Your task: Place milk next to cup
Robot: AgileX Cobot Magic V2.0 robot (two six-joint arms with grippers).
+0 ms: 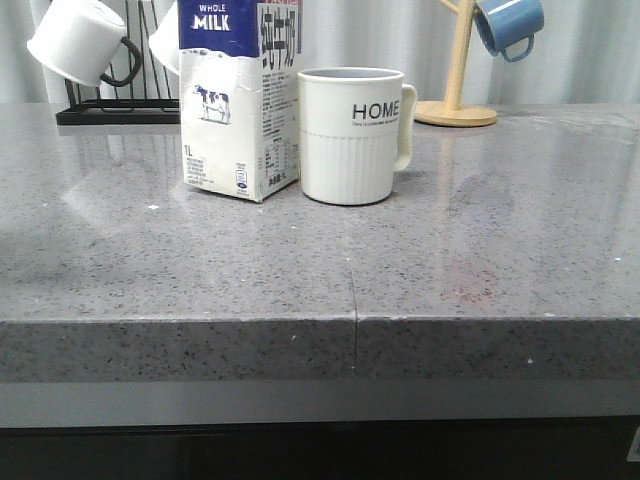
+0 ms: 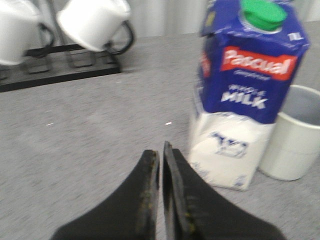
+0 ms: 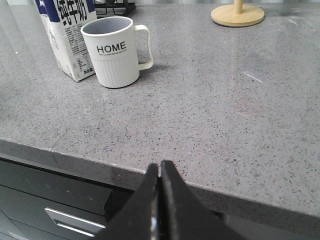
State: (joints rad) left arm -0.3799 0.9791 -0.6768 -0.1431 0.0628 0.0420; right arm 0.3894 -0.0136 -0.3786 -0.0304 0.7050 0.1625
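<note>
The milk carton (image 1: 240, 100), white with a blue top, stands upright on the grey counter, close beside the left of the cream "HOME" cup (image 1: 352, 135). They look nearly touching. Neither gripper shows in the front view. In the left wrist view my left gripper (image 2: 161, 150) is shut and empty, over the counter a little apart from the carton (image 2: 240, 100), with the cup (image 2: 297, 135) behind it. In the right wrist view my right gripper (image 3: 160, 167) is shut and empty, off the counter's front edge, far from the cup (image 3: 114, 52) and carton (image 3: 67, 35).
A black rack (image 1: 115, 105) with glossy white black-handled cups (image 1: 80, 40) stands at the back left. A wooden mug tree (image 1: 458, 100) with a blue mug (image 1: 508, 25) stands at the back right. The counter's front edge (image 1: 355, 320) has a seam; drawers (image 3: 60, 200) lie below it.
</note>
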